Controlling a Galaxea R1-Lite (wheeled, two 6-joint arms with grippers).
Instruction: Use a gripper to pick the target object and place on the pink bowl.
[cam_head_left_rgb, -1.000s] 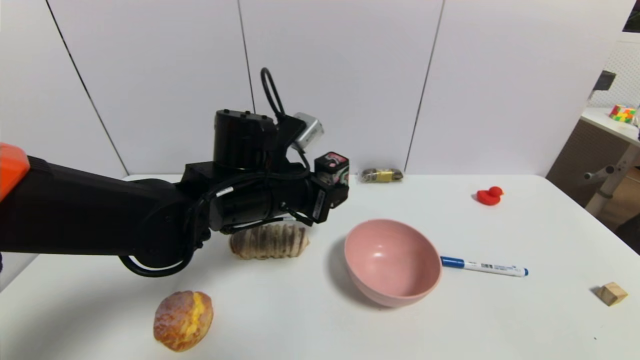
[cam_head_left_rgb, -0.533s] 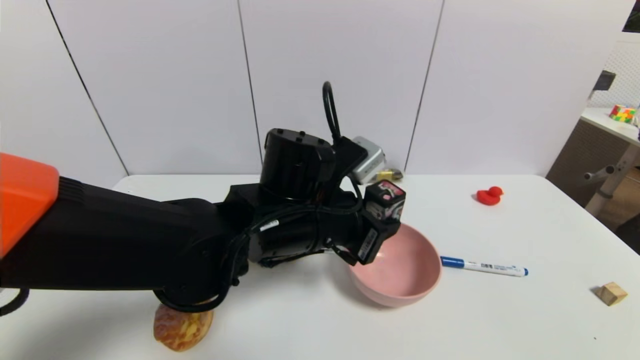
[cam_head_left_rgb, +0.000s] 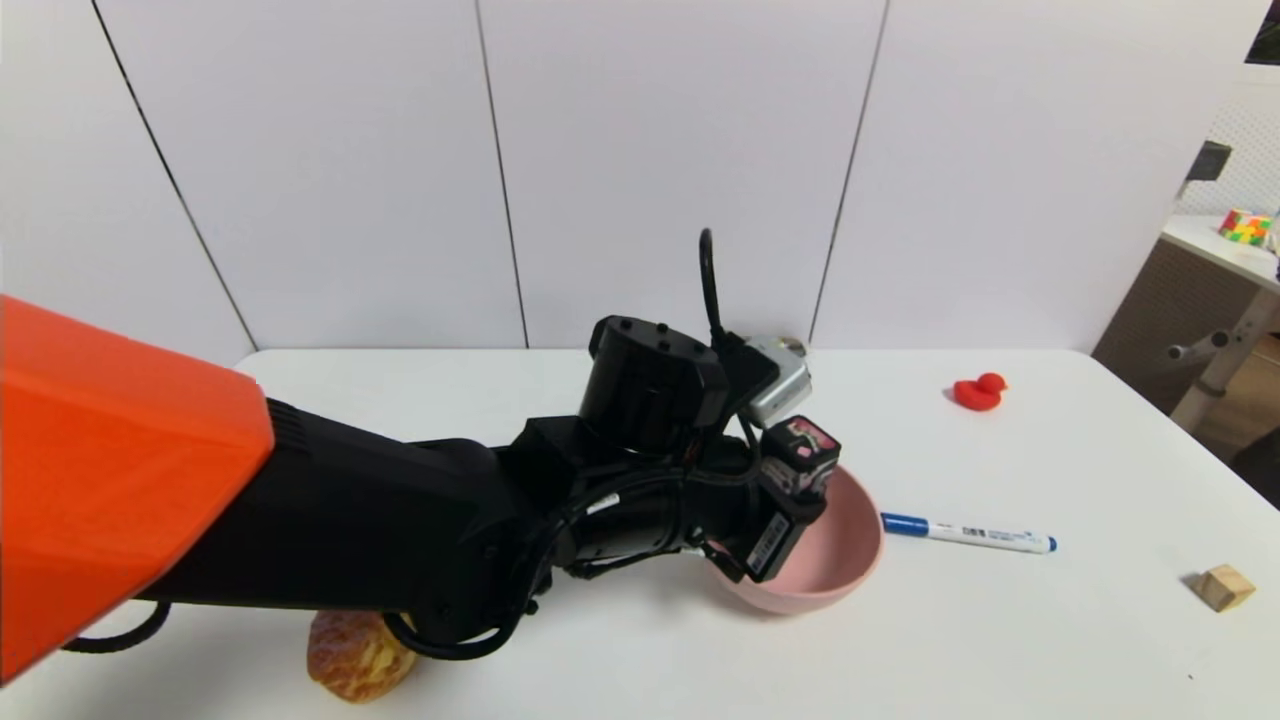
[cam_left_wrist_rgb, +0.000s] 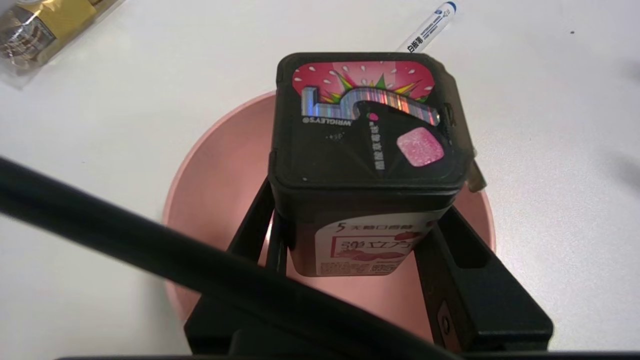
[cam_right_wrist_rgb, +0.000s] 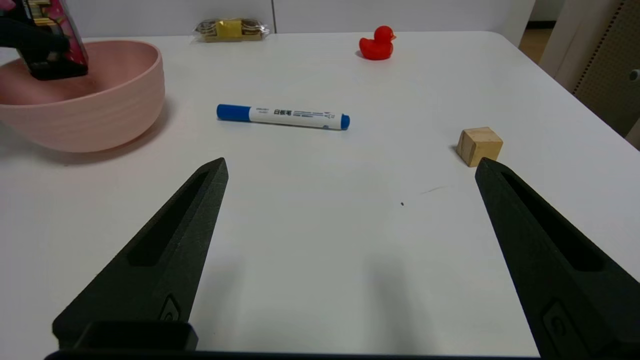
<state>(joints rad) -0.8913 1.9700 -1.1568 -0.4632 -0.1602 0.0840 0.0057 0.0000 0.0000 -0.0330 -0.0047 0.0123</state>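
Observation:
My left gripper (cam_head_left_rgb: 790, 492) is shut on the target object, a small black box (cam_head_left_rgb: 801, 455) with a pink-and-white label. It holds the box just above the inside of the pink bowl (cam_head_left_rgb: 845, 560), near the bowl's middle. In the left wrist view the box (cam_left_wrist_rgb: 367, 145) sits between the two black fingers (cam_left_wrist_rgb: 252, 227), with the bowl (cam_left_wrist_rgb: 220, 180) right beneath it. The right wrist view shows the box (cam_right_wrist_rgb: 50, 35) over the bowl (cam_right_wrist_rgb: 100, 110). My right gripper (cam_right_wrist_rgb: 350, 167) stands open over bare table, well right of the bowl.
A blue-capped marker (cam_head_left_rgb: 968, 534) lies just right of the bowl. A tan wooden cube (cam_head_left_rgb: 1224, 587) sits near the right edge and a red duck (cam_head_left_rgb: 979, 391) at the back right. A bread roll (cam_head_left_rgb: 355, 655) lies under my left arm. A snack packet (cam_right_wrist_rgb: 231, 29) is at the back.
My left arm has carried the box rightward and downward, from left of the bowl to over its inside. The bowl has not moved.

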